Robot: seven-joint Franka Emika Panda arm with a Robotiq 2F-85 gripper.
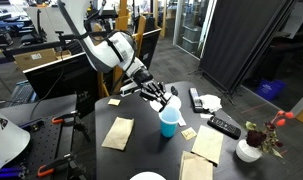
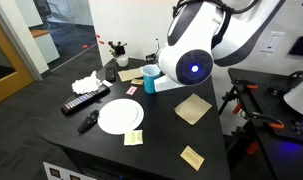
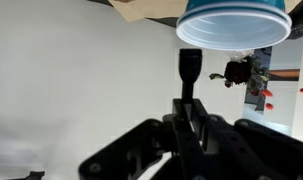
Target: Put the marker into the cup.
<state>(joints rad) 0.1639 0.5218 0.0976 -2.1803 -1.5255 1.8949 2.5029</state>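
Jaws are clenched on the thin black pen-like marker (image 3: 191, 72), whose free end points toward the light blue plastic cup with a white rim (image 3: 234, 22). In an exterior view the cup stands upright on the black bench (image 1: 156, 152). This looks like the carry-over step: the marker is near the rim, not yet inside. The next move calls for centring the tip over the mouth, lowering it, then letting go.

This is a lab or workshop. In an exterior view, cluttered workbenches (image 1: 46, 62) fill the upper left and a black curtain (image 1: 241, 40) hangs at upper right.
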